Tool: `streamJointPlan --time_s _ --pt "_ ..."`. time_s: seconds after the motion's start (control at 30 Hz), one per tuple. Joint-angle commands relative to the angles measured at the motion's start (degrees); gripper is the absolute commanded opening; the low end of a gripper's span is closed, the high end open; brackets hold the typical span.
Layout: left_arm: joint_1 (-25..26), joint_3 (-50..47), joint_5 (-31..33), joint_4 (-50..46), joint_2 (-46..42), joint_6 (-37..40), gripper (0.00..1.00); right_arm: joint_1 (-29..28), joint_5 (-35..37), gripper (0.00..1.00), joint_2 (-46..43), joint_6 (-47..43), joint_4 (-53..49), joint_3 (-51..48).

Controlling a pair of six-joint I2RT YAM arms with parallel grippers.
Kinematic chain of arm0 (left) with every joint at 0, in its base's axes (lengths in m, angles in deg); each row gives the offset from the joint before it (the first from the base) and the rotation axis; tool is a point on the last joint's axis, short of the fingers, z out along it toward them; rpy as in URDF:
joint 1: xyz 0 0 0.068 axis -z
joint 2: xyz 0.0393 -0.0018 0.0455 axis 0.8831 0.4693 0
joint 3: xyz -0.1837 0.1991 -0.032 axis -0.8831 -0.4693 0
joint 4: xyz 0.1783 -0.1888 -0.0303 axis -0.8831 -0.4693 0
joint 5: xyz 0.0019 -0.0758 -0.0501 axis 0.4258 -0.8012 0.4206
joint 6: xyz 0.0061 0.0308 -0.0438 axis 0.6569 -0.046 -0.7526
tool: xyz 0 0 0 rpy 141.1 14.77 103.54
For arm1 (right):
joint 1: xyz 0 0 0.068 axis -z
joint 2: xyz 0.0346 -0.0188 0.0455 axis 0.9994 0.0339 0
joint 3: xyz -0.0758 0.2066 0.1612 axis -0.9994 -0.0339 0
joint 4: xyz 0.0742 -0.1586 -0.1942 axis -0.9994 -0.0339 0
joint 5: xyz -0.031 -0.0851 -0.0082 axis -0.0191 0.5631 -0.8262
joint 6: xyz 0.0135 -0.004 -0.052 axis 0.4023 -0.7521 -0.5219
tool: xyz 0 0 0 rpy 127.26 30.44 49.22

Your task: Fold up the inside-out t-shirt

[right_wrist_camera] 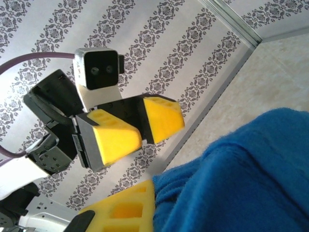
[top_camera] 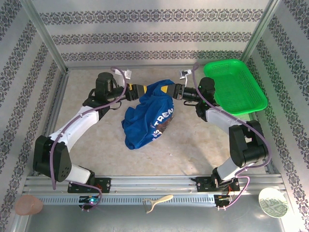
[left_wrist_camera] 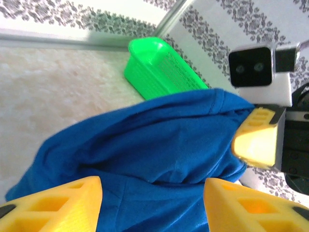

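A: Where did the royal-blue cotton t-shirt [top_camera: 145, 121] lie?
B: Crumpled on the beige mottled table [top_camera: 193, 145], its long axis rising away to the right gripper [top_camera: 164, 91], pinched shut on its top edge.
A: The left gripper [top_camera: 143, 90]?
B: Partly open, empty (just left of that edge).

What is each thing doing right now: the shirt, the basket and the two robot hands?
t-shirt: crumpled, not folded, top edge lifted, the rest lying on the table
basket: upright, empty
left gripper: open, holding nothing
right gripper: shut on the t-shirt
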Motion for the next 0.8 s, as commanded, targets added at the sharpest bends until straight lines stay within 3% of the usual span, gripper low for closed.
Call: streamJointPlan --time_s 0.0,0.53,0.6,0.77 --pt "1.7 1.8 -4.3 3.1 2.2 1.0 0.56 -0.9 -1.6 0.0 0.4 0.5 3.8 2.6" --pt "4.4 6.3 -7.0 8.2 10.1 -1.4 0.53 -1.6 -1.8 0.0 1.0 0.4 3.5 3.3" --pt "4.4 6.6 -7.6 9.5 10.9 -2.2 0.43 -1.6 -1.9 0.0 1.1 0.4 3.5 3.2" --pt "4.4 6.6 -8.4 12.8 11.8 -4.5 0.0 -1.1 -1.6 0.0 1.1 0.1 3.1 3.0"
